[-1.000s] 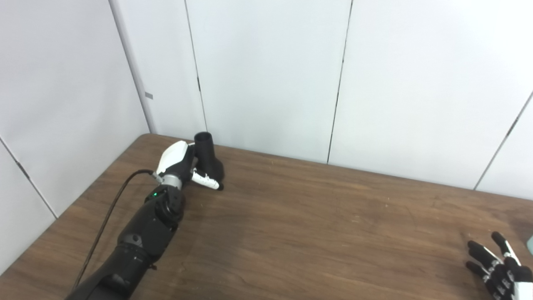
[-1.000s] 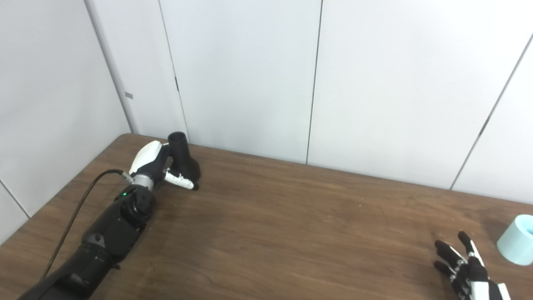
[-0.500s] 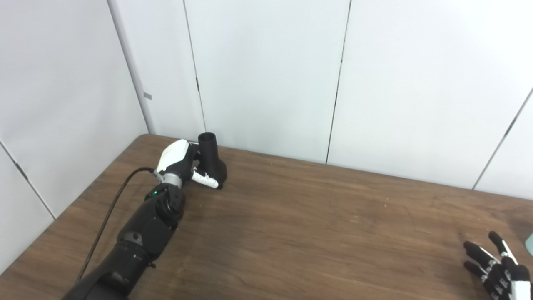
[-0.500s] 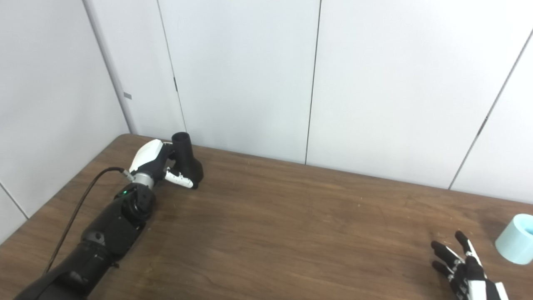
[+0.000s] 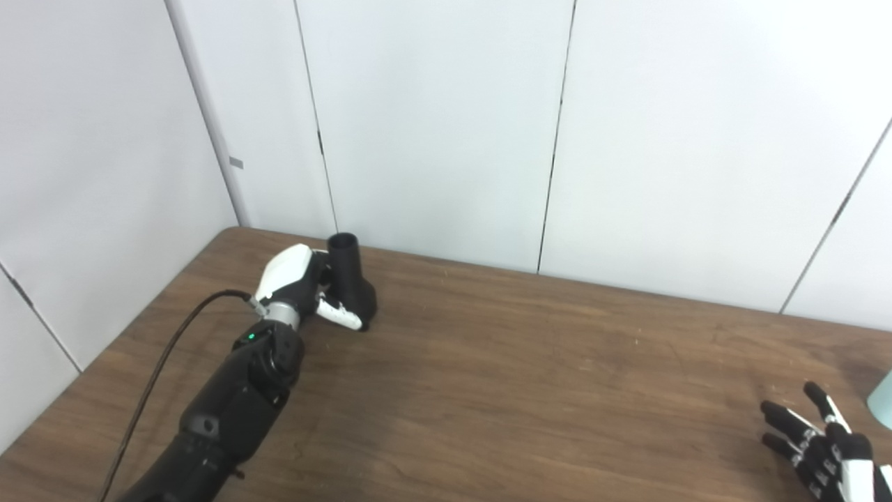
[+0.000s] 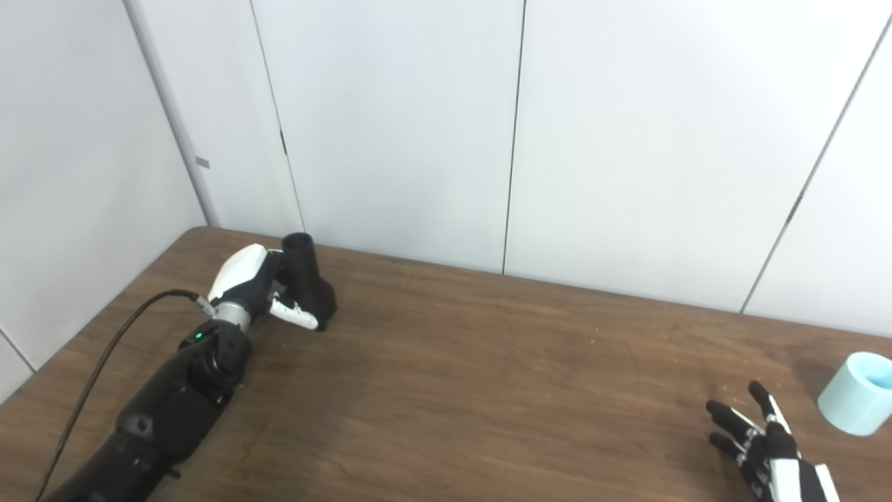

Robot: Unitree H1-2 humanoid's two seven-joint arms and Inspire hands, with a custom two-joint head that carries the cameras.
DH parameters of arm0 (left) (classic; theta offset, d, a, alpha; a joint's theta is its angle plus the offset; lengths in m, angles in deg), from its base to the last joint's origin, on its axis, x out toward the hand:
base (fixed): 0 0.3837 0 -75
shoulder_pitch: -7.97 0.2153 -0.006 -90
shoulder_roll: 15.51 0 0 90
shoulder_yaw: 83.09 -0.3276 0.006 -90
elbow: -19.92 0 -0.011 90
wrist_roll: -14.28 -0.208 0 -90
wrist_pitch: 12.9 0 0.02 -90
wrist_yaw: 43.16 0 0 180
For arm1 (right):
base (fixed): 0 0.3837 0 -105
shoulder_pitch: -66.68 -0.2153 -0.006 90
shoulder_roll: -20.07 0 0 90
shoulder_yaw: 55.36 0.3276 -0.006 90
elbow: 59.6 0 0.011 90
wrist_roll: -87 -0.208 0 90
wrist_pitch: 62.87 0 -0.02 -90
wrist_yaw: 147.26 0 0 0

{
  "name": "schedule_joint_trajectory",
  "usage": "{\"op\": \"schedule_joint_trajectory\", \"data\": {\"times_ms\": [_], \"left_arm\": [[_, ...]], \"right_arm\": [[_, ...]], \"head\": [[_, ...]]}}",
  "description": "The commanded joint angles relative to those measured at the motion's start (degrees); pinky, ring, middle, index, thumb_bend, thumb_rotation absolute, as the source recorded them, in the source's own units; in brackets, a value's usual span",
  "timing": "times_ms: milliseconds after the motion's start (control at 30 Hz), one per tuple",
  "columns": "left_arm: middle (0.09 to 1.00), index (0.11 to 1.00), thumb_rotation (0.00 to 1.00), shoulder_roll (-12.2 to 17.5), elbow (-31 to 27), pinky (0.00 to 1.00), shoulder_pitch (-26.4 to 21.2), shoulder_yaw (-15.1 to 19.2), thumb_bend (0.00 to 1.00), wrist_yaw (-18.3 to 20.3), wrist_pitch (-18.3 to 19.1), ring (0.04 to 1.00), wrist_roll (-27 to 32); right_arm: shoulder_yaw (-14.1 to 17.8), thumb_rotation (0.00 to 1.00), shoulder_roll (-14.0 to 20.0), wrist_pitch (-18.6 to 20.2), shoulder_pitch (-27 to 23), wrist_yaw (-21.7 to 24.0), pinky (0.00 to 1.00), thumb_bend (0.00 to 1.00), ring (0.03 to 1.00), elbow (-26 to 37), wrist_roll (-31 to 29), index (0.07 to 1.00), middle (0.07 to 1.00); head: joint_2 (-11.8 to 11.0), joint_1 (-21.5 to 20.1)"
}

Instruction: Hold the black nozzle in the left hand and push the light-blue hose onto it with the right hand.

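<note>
The black nozzle (image 5: 352, 282) stands upright on the wooden table (image 5: 523, 390) near its far left corner, narrow mouth up. My left hand (image 5: 293, 279) is wrapped around its wide base, the white thumb lying across the front and the fingers hidden behind it. The light-blue hose piece (image 6: 854, 394) stands on the table at the far right, cut off at the frame edge in the left eye view. My right hand (image 6: 766, 446) rests on the table just left of the hose with its fingers spread, holding nothing.
White wall panels (image 5: 432, 125) stand right behind the table and along its left side, close to the nozzle. A black cable (image 5: 167, 355) runs along the left arm. Bare wood lies between the two hands.
The whole picture has shifted a little, so the camera moved. The left hand stays on the nozzle and the right hand stays spread beside the hose.
</note>
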Motion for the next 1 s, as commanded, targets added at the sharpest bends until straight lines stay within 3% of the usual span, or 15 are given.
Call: {"op": "schedule_joint_trajectory", "data": {"times_ms": [0,333,600,967], "left_arm": [[0.540,0.461,0.00,0.9,-3.9,1.00,-0.7,0.3,0.52,0.6,0.4,0.681,-1.2],[0.523,0.469,0.00,-1.4,-14.9,1.00,4.1,-1.1,0.52,3.8,-0.1,0.675,-3.1],[0.502,0.482,0.00,-6.1,-27.0,1.00,9.9,-4.6,0.52,8.9,-0.6,0.667,-2.6],[0.489,0.486,0.00,-10.9,-31.2,1.00,15.9,-9.3,0.52,12.5,-3.0,0.644,-4.9]], "right_arm": [[-0.1,1.00,-0.4,-0.2,-1.2,-0.6,0.79,0.63,0.851,2.6,0.3,0.972,0.787],[-0.9,1.00,-1.6,1.9,-1.6,-1.2,0.81,0.62,0.864,5.5,1.3,0.984,0.795],[-2.0,1.00,-2.6,5.5,-2.1,-2.3,0.86,0.56,0.889,9.1,2.7,1.000,0.813],[-2.4,1.00,-4.4,9.2,-3.0,-3.9,0.83,0.57,0.882,12.5,3.6,0.980,0.799]], "head": [[0.1,-0.2],[1.5,-3.5],[3.3,-7.9],[6.1,-14.1]]}}
